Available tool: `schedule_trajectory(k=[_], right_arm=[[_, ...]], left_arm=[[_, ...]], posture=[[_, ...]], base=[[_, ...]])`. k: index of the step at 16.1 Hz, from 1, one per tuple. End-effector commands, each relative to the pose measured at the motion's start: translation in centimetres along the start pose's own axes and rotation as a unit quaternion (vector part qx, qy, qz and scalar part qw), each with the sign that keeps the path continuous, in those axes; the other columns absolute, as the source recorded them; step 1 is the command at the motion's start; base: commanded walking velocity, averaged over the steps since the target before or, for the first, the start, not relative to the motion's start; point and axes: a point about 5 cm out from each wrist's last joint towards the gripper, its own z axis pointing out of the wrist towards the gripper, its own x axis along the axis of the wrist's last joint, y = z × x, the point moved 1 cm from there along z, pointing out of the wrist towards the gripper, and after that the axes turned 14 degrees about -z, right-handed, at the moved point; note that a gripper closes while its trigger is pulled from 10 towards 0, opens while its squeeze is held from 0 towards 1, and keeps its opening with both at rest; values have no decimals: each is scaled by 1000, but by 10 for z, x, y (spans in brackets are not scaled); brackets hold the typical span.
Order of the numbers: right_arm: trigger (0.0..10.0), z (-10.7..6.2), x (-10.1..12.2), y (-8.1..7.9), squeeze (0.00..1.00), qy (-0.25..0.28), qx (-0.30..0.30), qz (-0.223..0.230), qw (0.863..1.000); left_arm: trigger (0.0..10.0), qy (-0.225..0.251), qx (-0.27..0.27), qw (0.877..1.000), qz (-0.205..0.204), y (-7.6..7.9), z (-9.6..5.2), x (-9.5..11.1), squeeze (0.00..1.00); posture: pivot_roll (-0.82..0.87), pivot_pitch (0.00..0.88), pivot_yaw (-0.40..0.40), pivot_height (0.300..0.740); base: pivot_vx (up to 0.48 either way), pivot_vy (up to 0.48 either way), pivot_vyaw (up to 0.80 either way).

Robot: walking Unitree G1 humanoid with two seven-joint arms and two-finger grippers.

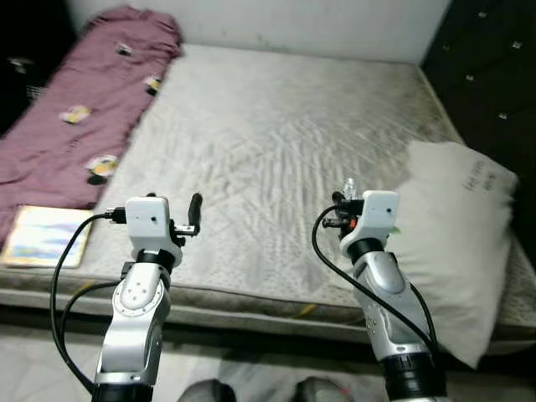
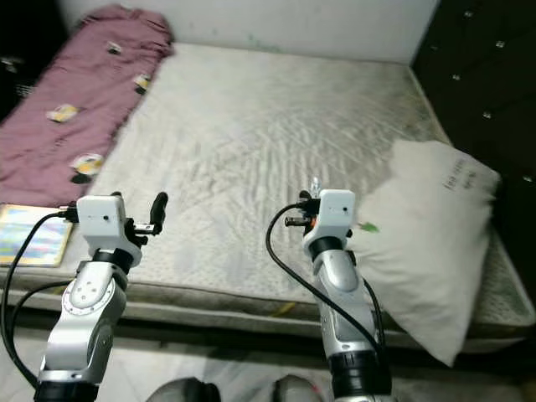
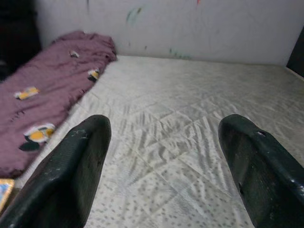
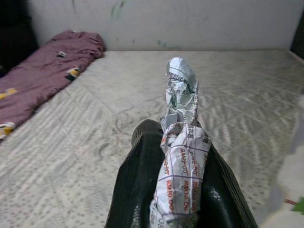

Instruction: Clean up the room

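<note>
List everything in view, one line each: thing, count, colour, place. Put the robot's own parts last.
mattress: one, off-white quilted, bare, spanning the scene ahead.
blanket: one, maroon with small printed patches, along the mattress's left side.
book: one, colourful cover, flat at the mattress's near left corner.
pillow: one, white, at the mattress's near right edge.
headboard: one, black tufted, at the right.
wall: white, behind the mattress.
crumpled paper: one, white with red and green print, pinched in the right gripper.
left gripper: fingers apart, nothing between them, over the mattress.
right gripper: shut on the paper.
</note>
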Motion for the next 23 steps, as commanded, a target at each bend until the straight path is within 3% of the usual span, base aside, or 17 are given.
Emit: schedule_trajectory(k=[1,6,9,17,23], right_arm=[[10000,-2,-5,5,0,-10,-5,-6,1000],[10000,-2,-8,5,0,-20,-2,-11,1000],[10000,-1,-7,5,0,-18,-3,-11,1000],[10000,-2,-10,5,0,-26,-3,-12,1000],[10000,-2,-10,5,0,-28,-4,-12,1000]], left_arm=[[10000,2,0,1000,1,2,-1,-1,0],[10000,-17,-5,1000,-11,2,-1,-4,0],[10000,-22,-8,1000,-19,4,0,-6,0],[10000,-15,-18,999,-29,5,-1,-4,0],[10000,-5,-38,999,-22,8,-2,0,0]], posture=[[-19,50,5,740],[-21,46,3,740],[-23,49,3,740],[-25,55,4,740],[-32,57,5,740]], base=[[0,0,0],[0,0,-121],[0,480,-625],[0,480,0],[0,0,0]])
